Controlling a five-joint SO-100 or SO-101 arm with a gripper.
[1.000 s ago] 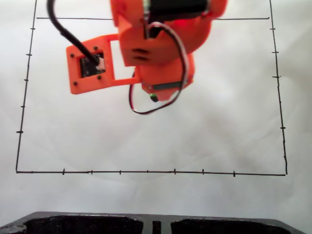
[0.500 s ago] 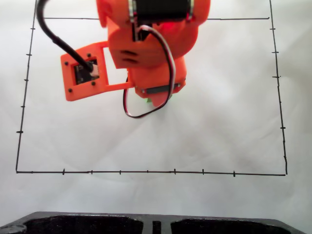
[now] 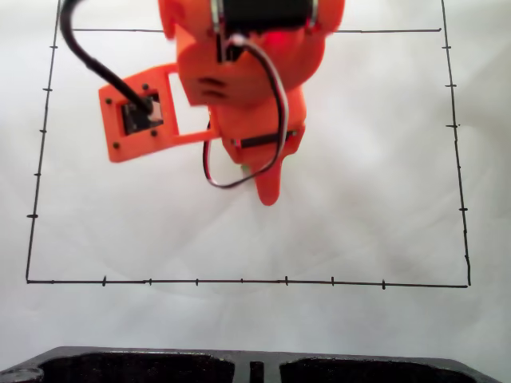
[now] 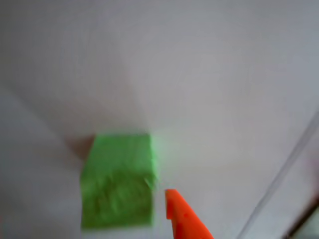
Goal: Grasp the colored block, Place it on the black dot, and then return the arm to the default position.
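- Now the tool (image 3: 257, 179) is swinging its pointed finger (image 3: 269, 187) out below the orange arm (image 3: 247, 80), a finger that was tucked under half a second ago; judging by that, the jaws are parting to release, and nothing is gripped.
- The colored block (image 4: 118, 181) is sitting on the white paper (image 3: 375, 207), just left of the finger tip (image 4: 172, 196) in the wrist view.
- The black dot is probably lying under the block.
- The border line (image 3: 239, 282) and a dark tray (image 3: 160, 363) are lying well clear.
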